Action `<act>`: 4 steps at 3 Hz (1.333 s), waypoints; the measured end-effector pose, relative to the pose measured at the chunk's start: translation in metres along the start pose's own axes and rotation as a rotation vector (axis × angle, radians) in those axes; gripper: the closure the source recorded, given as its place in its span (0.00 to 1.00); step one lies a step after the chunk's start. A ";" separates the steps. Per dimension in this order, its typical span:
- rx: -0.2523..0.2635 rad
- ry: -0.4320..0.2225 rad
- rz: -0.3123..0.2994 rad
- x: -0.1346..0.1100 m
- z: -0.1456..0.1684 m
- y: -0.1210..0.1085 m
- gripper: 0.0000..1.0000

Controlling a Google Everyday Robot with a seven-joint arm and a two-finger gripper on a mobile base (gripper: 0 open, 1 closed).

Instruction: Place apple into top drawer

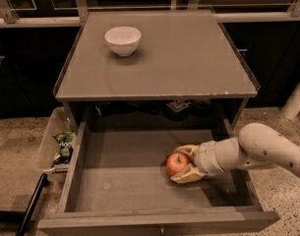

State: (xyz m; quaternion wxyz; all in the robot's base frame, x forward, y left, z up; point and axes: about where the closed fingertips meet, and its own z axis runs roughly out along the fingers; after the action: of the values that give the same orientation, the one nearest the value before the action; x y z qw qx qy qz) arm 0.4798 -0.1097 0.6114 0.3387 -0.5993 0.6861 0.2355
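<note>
The red-orange apple (pixel 176 163) sits low inside the open top drawer (pixel 115 186), right of its middle, at or just above the flat grey bottom. My gripper (pixel 183 164) reaches in from the right on a white arm, and its two pale fingers (pixel 186 176) close around the apple from behind and in front. The drawer is pulled fully out below the grey cabinet top.
A white bowl (pixel 122 40) stands on the cabinet top (pixel 189 58) at the back left. A clear plastic bin (pixel 56 144) with a green packet sits on the floor left of the drawer. A dark bar (pixel 31 205) lies at the lower left.
</note>
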 end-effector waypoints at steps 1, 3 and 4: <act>0.001 0.000 0.000 0.000 0.000 0.000 0.81; 0.001 0.000 0.000 0.000 0.000 0.000 0.34; 0.001 0.000 0.000 0.000 0.000 0.000 0.11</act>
State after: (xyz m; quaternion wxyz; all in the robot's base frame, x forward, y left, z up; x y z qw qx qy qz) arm 0.4800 -0.1096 0.6113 0.3389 -0.5992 0.6861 0.2354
